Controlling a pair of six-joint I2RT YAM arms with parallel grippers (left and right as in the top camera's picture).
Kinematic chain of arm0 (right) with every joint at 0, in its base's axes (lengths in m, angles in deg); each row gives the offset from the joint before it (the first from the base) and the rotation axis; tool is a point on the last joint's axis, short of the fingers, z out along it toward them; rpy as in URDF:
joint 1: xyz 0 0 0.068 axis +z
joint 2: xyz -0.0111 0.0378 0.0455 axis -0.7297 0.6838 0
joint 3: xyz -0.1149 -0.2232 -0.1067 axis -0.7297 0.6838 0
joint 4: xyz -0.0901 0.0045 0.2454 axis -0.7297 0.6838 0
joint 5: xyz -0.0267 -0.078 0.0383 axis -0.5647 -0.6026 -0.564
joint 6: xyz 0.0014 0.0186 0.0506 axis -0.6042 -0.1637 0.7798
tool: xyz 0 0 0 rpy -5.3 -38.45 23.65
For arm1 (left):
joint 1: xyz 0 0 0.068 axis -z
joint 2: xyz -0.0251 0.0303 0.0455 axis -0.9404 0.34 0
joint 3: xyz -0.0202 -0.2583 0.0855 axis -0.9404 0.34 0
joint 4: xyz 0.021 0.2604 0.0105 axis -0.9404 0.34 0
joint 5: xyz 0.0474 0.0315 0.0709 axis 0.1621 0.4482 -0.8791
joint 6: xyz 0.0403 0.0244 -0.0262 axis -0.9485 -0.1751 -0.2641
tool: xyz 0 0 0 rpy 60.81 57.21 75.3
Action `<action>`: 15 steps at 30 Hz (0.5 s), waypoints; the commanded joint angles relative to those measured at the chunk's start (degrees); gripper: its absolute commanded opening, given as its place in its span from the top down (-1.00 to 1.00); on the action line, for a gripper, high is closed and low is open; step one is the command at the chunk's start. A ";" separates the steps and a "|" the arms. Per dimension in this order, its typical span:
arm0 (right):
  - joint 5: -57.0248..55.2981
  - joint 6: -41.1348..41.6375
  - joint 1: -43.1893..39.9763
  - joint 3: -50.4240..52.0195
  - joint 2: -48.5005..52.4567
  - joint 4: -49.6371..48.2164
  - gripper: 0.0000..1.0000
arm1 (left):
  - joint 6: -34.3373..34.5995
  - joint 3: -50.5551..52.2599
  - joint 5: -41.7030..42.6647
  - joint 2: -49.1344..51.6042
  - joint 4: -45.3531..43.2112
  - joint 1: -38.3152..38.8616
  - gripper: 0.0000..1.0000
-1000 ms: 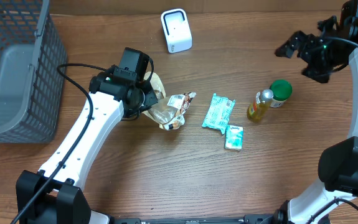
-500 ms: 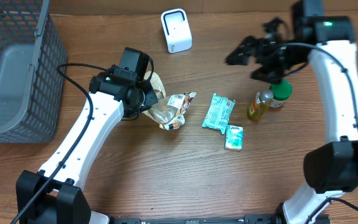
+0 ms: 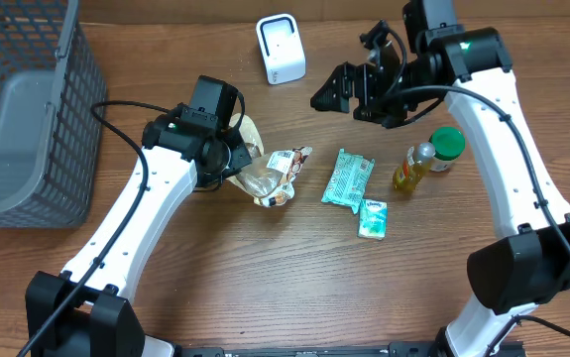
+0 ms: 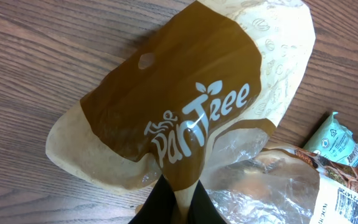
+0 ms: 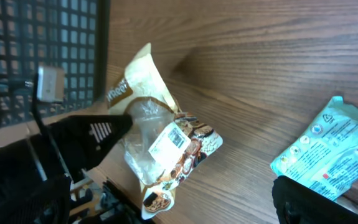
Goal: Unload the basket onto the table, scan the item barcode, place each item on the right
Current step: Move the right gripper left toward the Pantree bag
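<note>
We saw the left gripper (image 4: 177, 190) pressed together on the brown front of the snack bag (image 3: 268, 171), pinching the thin film between its black fingers (image 4: 160, 208). In the overhead view the bag hung above the wooden table (image 3: 215, 288), a little toward 9 o'clock from the middle.

The bag was a flat pouch of glossy plastic. It had cream sides with a faint printed pattern and a brown band with the white letters "The PanTree". It also had a small round hang hole and a clear, crinkled window. In the right wrist view a white barcode label (image 5: 172, 140) sat on the face turned up, beside pictures of brown snacks.

The white scanner (image 3: 281, 48), a rounded box, stood at about 12 o'clock from the bag, well apart from it. The right gripper (image 3: 349, 92) hovered at about 2 o'clock from the bag, its jaws spread wide with nothing between them.

Toward 3 o'clock from the bag lay a teal crinkled packet (image 3: 349, 178) and a small tissue pack (image 3: 372, 218). Farther that way were a bottle of yellow liquid (image 3: 412, 167) and a green-lidded jar (image 3: 447, 147). A grey mesh basket (image 3: 81, 89) stood at 9 o'clock.
</note>
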 commanded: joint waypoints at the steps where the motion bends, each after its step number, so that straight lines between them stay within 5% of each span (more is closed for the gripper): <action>1: -4.59 -0.28 2.60 2.43 -0.87 0.00 -1.00 | 0.55 -0.22 -0.98 -0.68 -0.28 -0.31 0.92; 15: -3.72 8.04 4.15 15.41 -0.87 -10.32 -1.00 | 0.52 -0.22 -0.94 -0.68 -0.24 -0.31 0.91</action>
